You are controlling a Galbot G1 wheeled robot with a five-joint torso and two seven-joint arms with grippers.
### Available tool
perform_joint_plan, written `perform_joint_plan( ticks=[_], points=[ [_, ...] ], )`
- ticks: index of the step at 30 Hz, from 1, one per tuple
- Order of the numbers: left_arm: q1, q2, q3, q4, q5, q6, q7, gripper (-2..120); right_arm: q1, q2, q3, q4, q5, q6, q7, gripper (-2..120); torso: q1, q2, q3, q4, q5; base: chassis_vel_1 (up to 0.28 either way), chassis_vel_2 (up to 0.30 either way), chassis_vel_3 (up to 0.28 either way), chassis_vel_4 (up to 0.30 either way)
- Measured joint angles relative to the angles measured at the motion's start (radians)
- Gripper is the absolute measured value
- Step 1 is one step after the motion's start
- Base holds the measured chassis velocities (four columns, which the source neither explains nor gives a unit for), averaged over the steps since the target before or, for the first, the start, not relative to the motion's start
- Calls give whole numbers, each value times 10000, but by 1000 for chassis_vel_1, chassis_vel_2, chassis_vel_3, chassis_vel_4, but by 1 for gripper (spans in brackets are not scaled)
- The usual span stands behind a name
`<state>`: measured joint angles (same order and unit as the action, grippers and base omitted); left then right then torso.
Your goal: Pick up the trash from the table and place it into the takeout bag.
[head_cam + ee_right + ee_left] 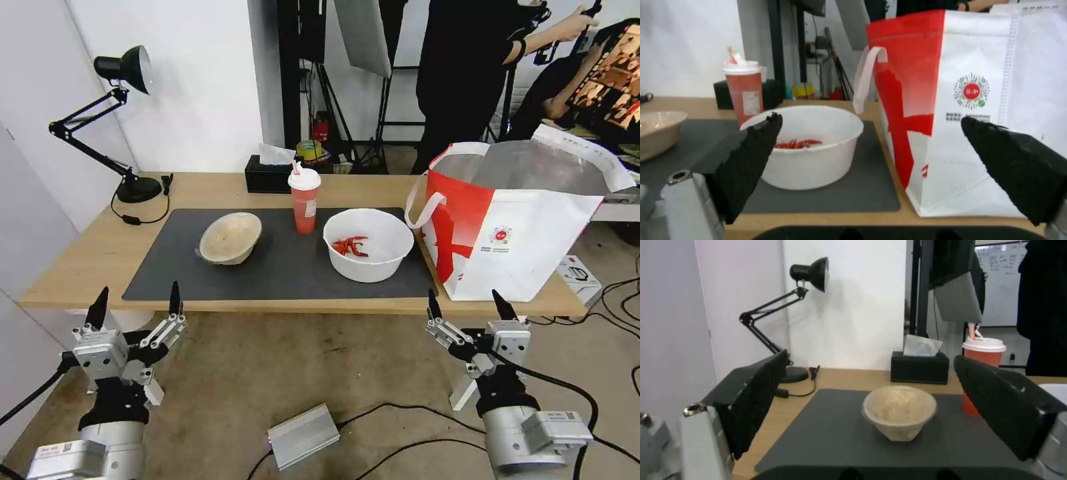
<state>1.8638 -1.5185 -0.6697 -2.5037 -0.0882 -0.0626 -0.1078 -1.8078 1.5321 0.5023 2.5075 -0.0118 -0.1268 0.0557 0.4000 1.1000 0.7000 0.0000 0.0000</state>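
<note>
Head view finds no item yet collected: left pincer [137, 299] and right pincer [467, 300] hang wide open and empty before the surface [100, 247], where beige bowl [231, 237], red cup [304, 200] and white bowl [368, 244] sit on the mat beside the takeout bag [513, 227], so a first reach and grasp is judged next.

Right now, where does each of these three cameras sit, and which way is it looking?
Head view: up on the robot's head, looking down at the table; left gripper and right gripper both open below.
Left wrist view: between the left fingers, facing the beige shallow bowl.
Right wrist view: between the right fingers, facing the white bowl and takeout bag.
Both wrist views share the red drink cup.
</note>
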Motion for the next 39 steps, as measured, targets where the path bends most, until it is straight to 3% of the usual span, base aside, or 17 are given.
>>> perform_joint_plan(
  ticks=[28,39],
  points=[
    [13,24,2,35,-37,12,15,100,68,-100,-250,-65,28,-177,26,100,0,0,0,0,0,0,0,0,0],
    [53,178,-153,36,-122,-35,19,100,807,-710,95,-72,1408,-1263,335,100,0,0,0,0,1,0,0,0,0]
  ],
)
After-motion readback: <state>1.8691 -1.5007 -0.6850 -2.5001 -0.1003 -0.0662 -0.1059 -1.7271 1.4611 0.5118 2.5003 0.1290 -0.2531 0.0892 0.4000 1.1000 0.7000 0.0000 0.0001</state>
